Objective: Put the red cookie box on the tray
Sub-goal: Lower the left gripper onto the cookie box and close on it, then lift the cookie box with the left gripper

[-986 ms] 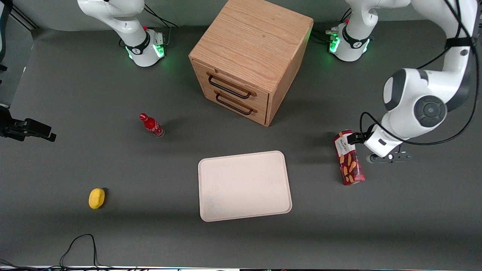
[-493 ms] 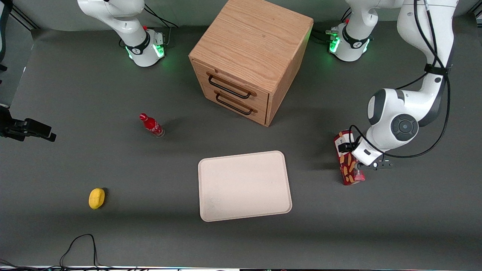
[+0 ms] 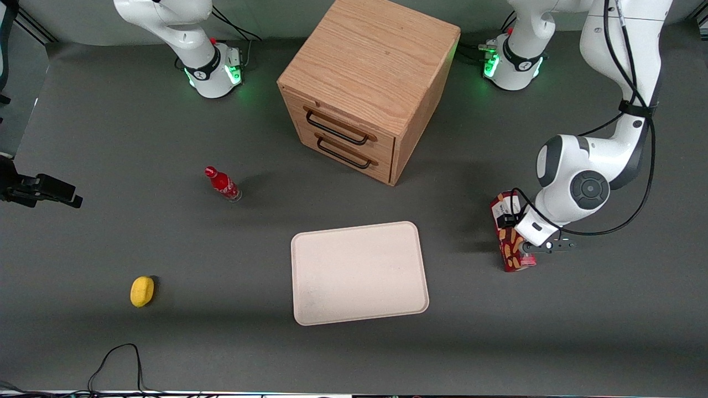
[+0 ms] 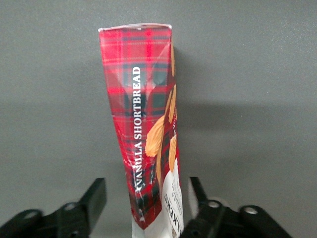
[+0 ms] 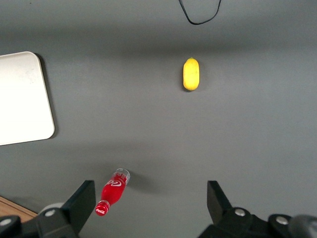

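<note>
The wooden drawer cabinet (image 3: 369, 88) is the biggest thing on the dark table (image 3: 110, 331); it stands well away from the gripper (image 3: 524, 239), farther from the front camera and toward the parked arm's end, its two drawers with black handles facing the tray. The tray (image 3: 359, 273), flat and cream-beige, lies near the gripper toward the parked arm's end, a strip of bare table between its rim and the box, and nothing rests on it. The red cookie box (image 3: 511, 232) lies on the table directly under the gripper, not on the tray; its white label end points away from the front camera. In the left wrist view the gripper (image 4: 143, 206) has its fingers (image 4: 94, 198) spread, one on each side of the red cookie box (image 4: 146, 124), and a gap shows between each finger and the carton's tartan sides, so it straddles the box without pinching it. Much farther off toward the parked arm's end stand a small red bottle (image 3: 222, 184) and, nearer the front camera, a yellow lemon-like object (image 3: 142, 291).
</note>
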You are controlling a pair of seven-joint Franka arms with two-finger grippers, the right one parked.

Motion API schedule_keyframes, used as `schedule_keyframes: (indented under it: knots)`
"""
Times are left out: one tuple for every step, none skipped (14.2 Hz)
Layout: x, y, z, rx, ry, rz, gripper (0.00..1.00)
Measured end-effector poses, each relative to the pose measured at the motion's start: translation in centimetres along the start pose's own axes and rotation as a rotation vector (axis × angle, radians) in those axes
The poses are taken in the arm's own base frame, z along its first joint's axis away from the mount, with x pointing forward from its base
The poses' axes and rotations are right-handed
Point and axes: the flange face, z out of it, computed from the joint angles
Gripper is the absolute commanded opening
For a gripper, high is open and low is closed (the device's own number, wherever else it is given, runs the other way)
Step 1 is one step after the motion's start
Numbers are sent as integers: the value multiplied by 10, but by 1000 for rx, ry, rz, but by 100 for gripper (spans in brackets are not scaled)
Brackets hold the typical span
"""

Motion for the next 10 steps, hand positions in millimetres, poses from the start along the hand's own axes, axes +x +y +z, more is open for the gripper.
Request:
schedule_keyframes:
  knots:
    - [0, 0, 0, 0, 0, 0, 15]
    - [0, 0, 0, 0, 0, -1, 7]
    - [0, 0, 0, 0, 0, -1, 5]
    - [0, 0, 0, 0, 0, -1, 5]
    - [0, 0, 0, -1, 1, -4, 5]
    - [1, 0, -1, -1, 2, -9, 4]
    - [1, 0, -2, -1, 4, -15, 0]
    - [3, 0, -3, -2, 8, -21, 0]
    - [4, 0, -6, -3, 11, -30, 0]
    - [6, 1, -8, -3, 14, -35, 0]
